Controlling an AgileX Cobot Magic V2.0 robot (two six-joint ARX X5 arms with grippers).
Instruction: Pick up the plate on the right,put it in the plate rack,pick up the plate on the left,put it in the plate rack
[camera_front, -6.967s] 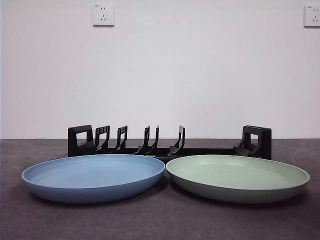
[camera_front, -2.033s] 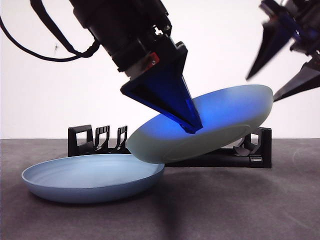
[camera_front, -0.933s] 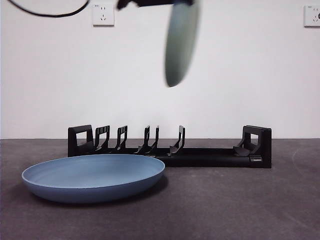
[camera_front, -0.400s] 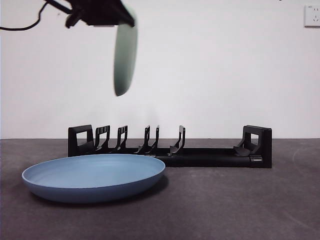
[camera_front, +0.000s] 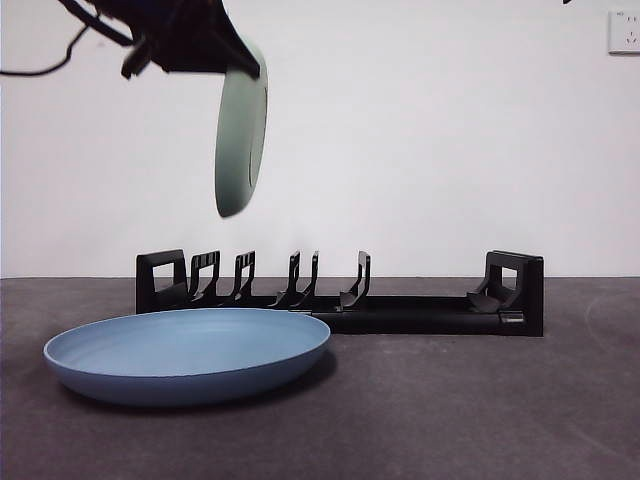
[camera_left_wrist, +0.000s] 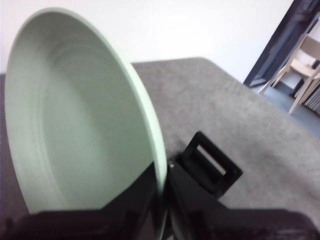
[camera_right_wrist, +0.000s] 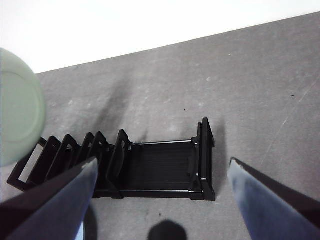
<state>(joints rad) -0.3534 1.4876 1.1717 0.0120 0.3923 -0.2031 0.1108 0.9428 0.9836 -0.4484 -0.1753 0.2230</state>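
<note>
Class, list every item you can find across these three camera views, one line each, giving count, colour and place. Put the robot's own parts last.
Green plate: one, pale green, held on edge in the air above the rack's left end.
Blue plate: one, blue, flat on the table, front left.
Plate rack: one, black, on the table behind the blue plate.
Table: one, dark grey.
Wall socket: one, white, on the wall, top right.
Left pincer: one, black, shut on the green plate's rim.
Right pincer: one, open, above the rack.

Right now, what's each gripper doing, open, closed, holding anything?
Left gripper: closed on the rim of the green plate, held upright above the plate rack.
Right gripper: open, empty, above the rack.
</note>
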